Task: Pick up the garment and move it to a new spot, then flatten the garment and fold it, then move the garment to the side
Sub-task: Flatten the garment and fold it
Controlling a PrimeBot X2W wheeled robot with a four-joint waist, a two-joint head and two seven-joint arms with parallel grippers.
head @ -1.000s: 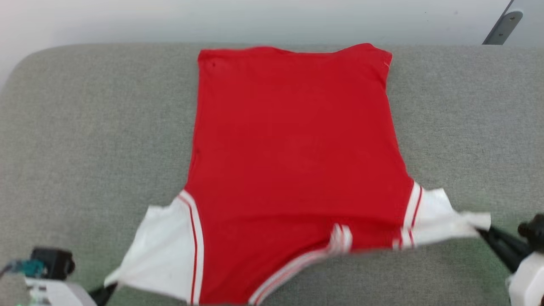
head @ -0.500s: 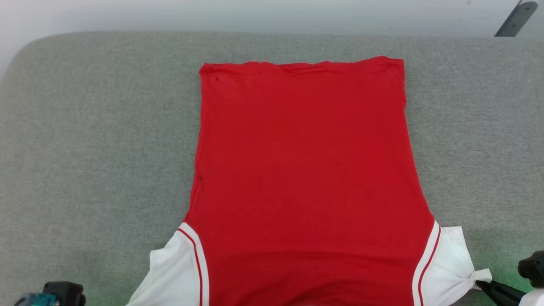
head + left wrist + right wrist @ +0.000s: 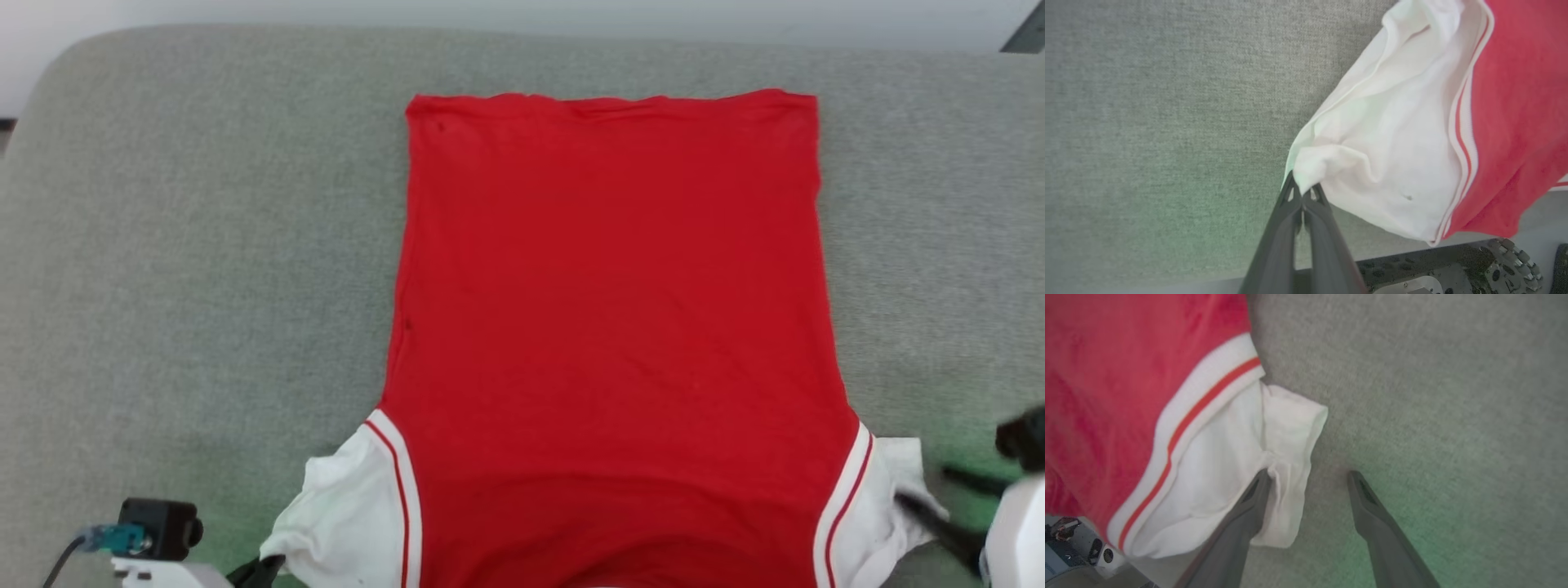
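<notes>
Shirt (image 3: 612, 310) lies flat, plain red side up, mid-cushion (image 3: 204, 245). Long axis runs near edge to far edge, with the hem toward the far edge and the white sleeves at the near edge.

Left gripper (image 3: 1301, 192): fingers together, pinching the bunched tip of the left sleeve (image 3: 1384, 155), near the near-left corner.

Right gripper (image 3: 1308, 477): fingers apart. One crosses the right sleeve (image 3: 1241, 465) at its cuff, the other is over bare cushion just beside it.
</notes>
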